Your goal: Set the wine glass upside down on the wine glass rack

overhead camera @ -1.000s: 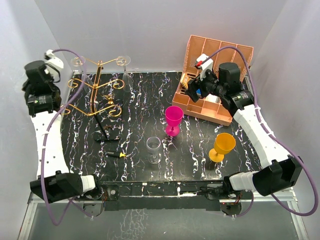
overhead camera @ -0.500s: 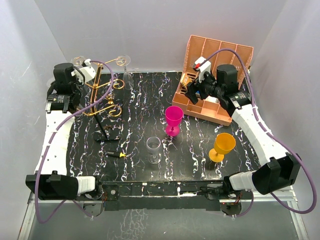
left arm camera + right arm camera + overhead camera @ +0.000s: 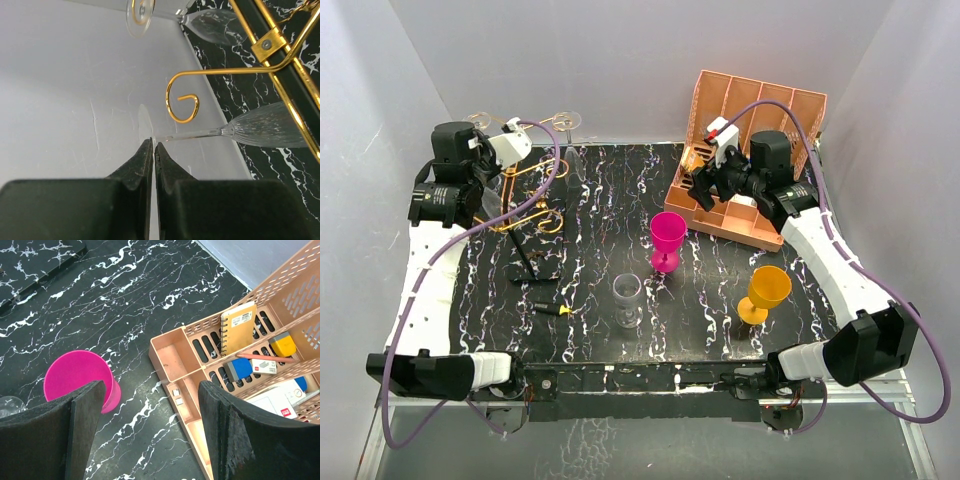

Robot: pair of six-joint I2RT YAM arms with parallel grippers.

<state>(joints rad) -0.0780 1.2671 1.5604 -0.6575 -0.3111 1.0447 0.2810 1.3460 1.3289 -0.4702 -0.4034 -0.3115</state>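
Two states: left gripper (image 3: 153, 144) clamps the glass (image 3: 265, 127) foot at the far-left rack (image 3: 265, 44); right gripper (image 3: 150, 390) gapes over the organiser (image 3: 170, 355)

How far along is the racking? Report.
Done: a clear glass hangs from the rack. In hand: the left gripper pinches the ribbed glass's foot beside a gold arm, not seated. Left: seating it; pink glass, orange glass, plain glass stand upright; right gripper open, empty.

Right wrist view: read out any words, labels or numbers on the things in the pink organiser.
Spiral notebook: white sticker with print, too small to read.
White packet: red mark, blurred, unreadable.
Nothing else in the file organiser shows legible text.
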